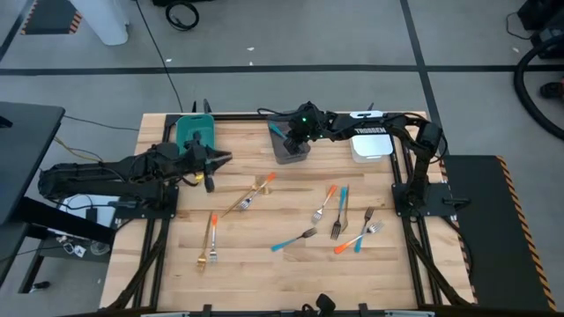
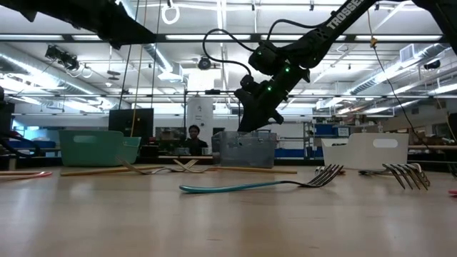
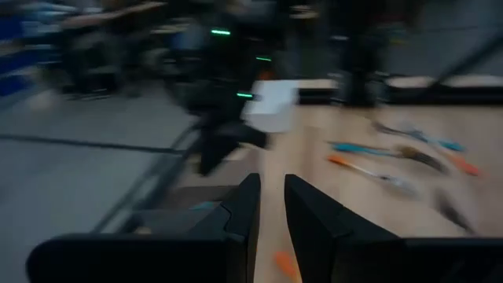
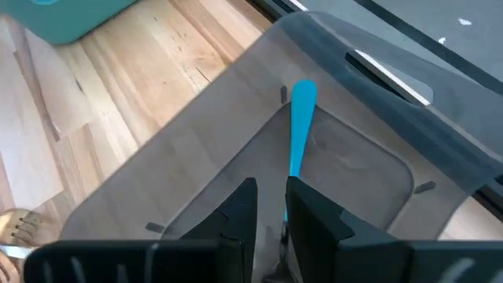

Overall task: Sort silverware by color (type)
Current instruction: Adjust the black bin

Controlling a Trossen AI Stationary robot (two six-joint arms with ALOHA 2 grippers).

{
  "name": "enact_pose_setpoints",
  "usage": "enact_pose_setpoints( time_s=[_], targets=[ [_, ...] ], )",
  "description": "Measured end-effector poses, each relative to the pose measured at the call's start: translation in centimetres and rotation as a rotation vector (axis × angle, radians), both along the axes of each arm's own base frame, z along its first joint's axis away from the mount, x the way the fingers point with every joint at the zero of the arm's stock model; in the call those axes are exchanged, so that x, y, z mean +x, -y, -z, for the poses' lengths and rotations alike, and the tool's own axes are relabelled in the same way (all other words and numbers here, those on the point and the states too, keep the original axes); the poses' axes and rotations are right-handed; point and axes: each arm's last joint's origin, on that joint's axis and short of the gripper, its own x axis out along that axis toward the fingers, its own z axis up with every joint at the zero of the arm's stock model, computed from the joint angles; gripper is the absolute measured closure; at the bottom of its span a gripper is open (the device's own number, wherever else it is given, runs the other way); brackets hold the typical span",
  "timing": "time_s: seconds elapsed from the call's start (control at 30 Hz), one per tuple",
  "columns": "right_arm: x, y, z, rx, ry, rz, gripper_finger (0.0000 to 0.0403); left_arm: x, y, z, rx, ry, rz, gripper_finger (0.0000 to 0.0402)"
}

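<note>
Blue fork (image 4: 299,130) lying in grey bin (image 4: 377,141), handle against bin wall, just ahead of right pincer (image 4: 269,206); fingers slightly parted, apparently released. Drop-off step. Left pincer (image 3: 269,206) near teal bin (image 1: 195,132), narrow gap, hold unclear. Next: lift clear, return to forks on counter (image 1: 264,264).

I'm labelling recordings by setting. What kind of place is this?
Probably a robotics lab or workshop: wooden worktable with mounted arms, fluorescent ceiling lights, and cluttered shelves behind it.
</note>
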Motion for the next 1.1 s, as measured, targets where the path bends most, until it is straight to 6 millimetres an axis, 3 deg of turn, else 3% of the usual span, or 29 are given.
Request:
enact_pose_setpoints(
  time_s=[0.1,0.33,0.57,0.8,1.1],
  targets=[
    [-0.1,0.0,0.1,0.004,-0.021,0.007,0.0326,0.1,0.3,1.0,0.017,-0.037,0.105,0.0333],
    [0.0,-0.5,0.1,-0.005,-0.065,0.025,0.0326,0.0,-0.1,2.7,0.056,-0.084,0.09,0.0333],
    [1.0,-1.5,-2.2,-0.044,-0.15,0.001,0.0326,0.5,-1.1,2.9,0.005,-0.073,0.02,0.0333],
    [0.1,-1.5,-4.0,-0.055,-0.359,0.084,0.0326,2.3,-1.9,4.1,-0.027,-0.103,-0.031,0.0333],
    [-1.6,-2.3,-2.6,0.047,-0.512,0.142,0.0326,2.6,-2.3,3.8,0.056,-0.081,-0.108,0.0333]
  ],
)
